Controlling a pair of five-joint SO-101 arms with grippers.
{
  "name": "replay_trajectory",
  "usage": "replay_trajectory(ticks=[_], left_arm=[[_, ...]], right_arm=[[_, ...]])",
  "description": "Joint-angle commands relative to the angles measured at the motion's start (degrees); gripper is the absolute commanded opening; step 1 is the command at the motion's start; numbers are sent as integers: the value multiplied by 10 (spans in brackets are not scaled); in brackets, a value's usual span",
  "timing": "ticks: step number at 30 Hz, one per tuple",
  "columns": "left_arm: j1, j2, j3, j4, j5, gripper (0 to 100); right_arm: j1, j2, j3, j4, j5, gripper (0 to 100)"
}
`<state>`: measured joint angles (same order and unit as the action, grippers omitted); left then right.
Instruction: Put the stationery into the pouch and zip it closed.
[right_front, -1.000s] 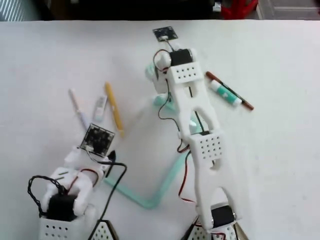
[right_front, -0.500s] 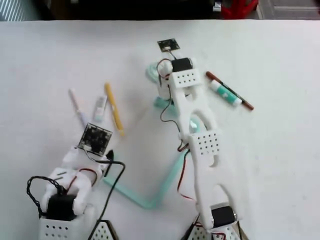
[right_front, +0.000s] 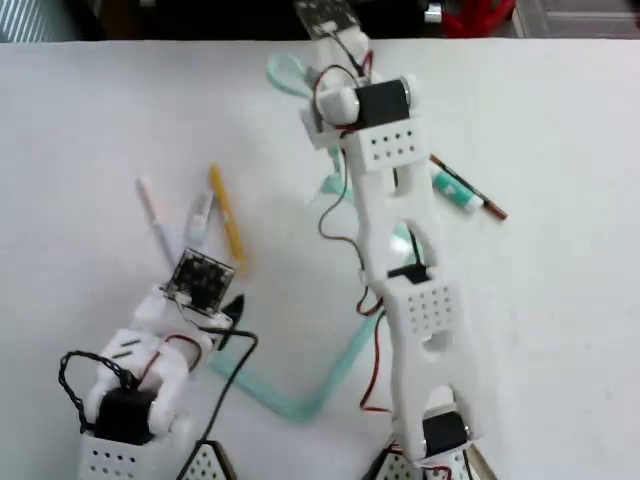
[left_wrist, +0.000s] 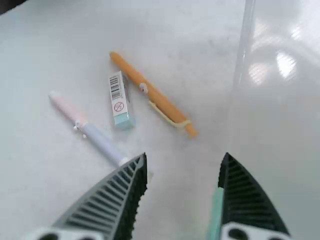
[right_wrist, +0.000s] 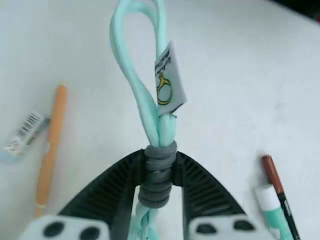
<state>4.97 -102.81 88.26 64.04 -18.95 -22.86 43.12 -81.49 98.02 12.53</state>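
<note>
The clear pouch with its mint-green edge (right_front: 300, 400) lies between the arms, one end pulled up. My right gripper (right_wrist: 159, 165) is shut on the pouch's mint loop (right_wrist: 145, 65), which carries a small white tag (right_wrist: 170, 82); in the high view that gripper (right_front: 315, 95) is near the table's far edge. My left gripper (left_wrist: 182, 170) is open just short of an orange pen (left_wrist: 150, 95), an eraser (left_wrist: 119, 100) and a pastel pen (left_wrist: 85, 130). The clear pouch wall (left_wrist: 270, 100) stands beside it.
A brown pen (right_front: 470, 190) and a green-and-white stick (right_front: 450, 188) lie to the right of the right arm. The orange pen (right_front: 228, 213), eraser (right_front: 200, 215) and pastel pen (right_front: 155, 215) lie at the left. Bare white table surrounds them.
The right arm has moved toward the far edge and risen, taking the pouch's loop with it. The left arm shifted slightly toward the pouch.
</note>
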Motion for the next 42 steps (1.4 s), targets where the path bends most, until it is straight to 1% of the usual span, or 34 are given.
replay_trajectory(ticks=[1, 6, 9, 11, 14, 17, 19, 23, 29, 33, 37, 40, 42], left_arm=[[36, 0, -67, -15, 0, 252], [98, 2, -187, -16, 18, 254], [124, 16, -230, -18, 18, 253], [116, 54, -235, -47, 18, 253], [79, 134, -241, -107, 19, 253], [68, 214, -259, -156, 19, 253], [68, 260, -294, -160, 21, 253], [69, 333, -366, -153, 61, 255], [133, 406, -378, -158, 63, 255], [125, 409, -377, -147, 63, 255], [132, 374, -358, -128, 63, 255], [153, 319, -339, -122, 63, 255], [167, 269, -331, -98, 63, 255]], right_arm=[[-52, -118, -27, 2, 43, 18], [-137, -214, -26, -8, 102, 17], [-161, -249, 1, 0, 107, 17], [-164, -278, 35, 2, 107, 17], [-173, -337, 72, -4, 110, 17], [-191, -384, 97, -8, 120, 17], [-193, -402, 112, -22, 142, 17], [-180, -419, 126, -37, 148, 17], [-239, -434, 127, 5, 147, 17], [-230, -436, 133, 4, 146, 17], [-205, -404, 158, -10, 142, 18], [-170, -371, 158, -42, 89, 18], [-138, -357, 158, -71, 51, 18]])
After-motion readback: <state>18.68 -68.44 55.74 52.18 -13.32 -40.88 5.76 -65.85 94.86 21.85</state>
